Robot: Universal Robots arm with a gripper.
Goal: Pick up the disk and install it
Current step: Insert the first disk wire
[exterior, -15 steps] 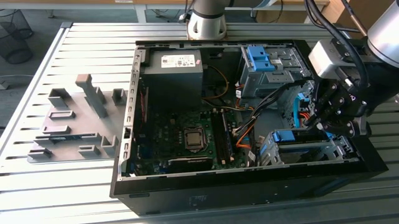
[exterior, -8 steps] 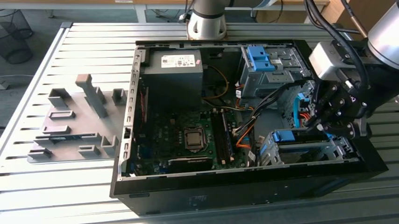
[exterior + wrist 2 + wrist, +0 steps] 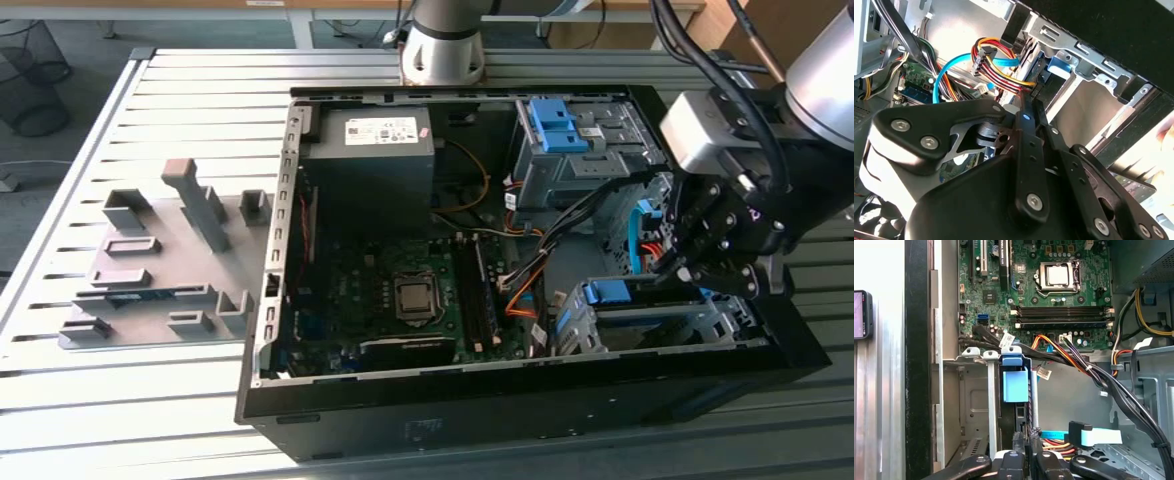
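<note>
Blue-framed disk (image 3: 1015, 382) just beyond pincer (image 3: 1026, 452)

Disk (image 3: 627, 293) is sitting in the lower grey metal drive cage at the exterior view's right of the open PC case. Its bright blue carrier is showing at the cage's top. In the first wrist view the disk (image 3: 1015, 382) is standing on edge in the slot, blue tab facing out. The silver drive body is mostly hidden inside the cage.

Blue disk carrier (image 3: 1015, 382), green motherboard (image 3: 1044, 290), black tool (image 3: 707, 262).
</note>
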